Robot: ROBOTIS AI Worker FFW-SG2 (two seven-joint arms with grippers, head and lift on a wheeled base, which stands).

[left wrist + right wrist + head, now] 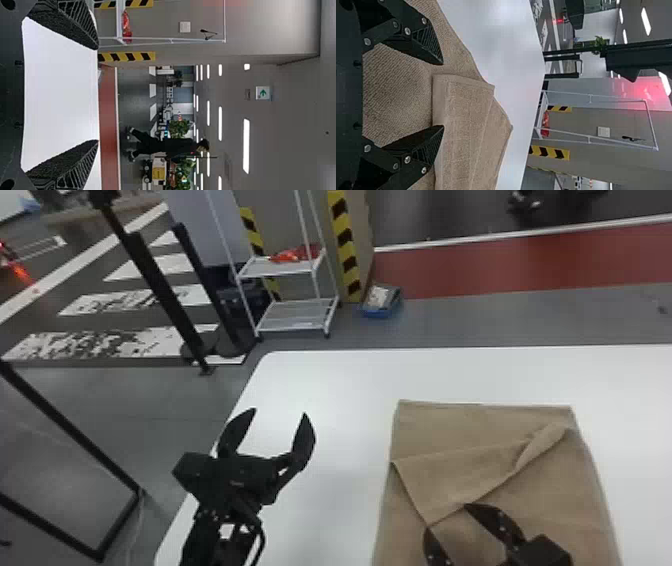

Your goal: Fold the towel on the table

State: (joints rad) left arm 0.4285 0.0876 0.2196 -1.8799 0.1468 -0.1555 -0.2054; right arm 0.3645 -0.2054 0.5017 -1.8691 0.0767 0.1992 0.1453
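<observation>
Low in the head view, my right gripper (pixel 445 517) stands open over the brown towel (pixel 545 500), by the lower edge of its folded-over flap. That flap lies slantwise across the cloth, with a corner near one fingertip. In the right wrist view the open right gripper (pixel 443 95) has the towel (pixel 466 130) beneath and beyond its parted fingers, the flap's edge between them. My left gripper (pixel 280 412) is open above the table's left part, apart from the towel. The left wrist view has the open left gripper (pixel 98 95) with nothing held.
The white table (pixel 340 380) has its left edge under the left arm. Beyond its far edge stand a white wire shelf (pixel 295 315), a striped post (pixel 345 245) and a blue box (pixel 381 302) on the floor. Black stands (pixel 160 290) are at the far left.
</observation>
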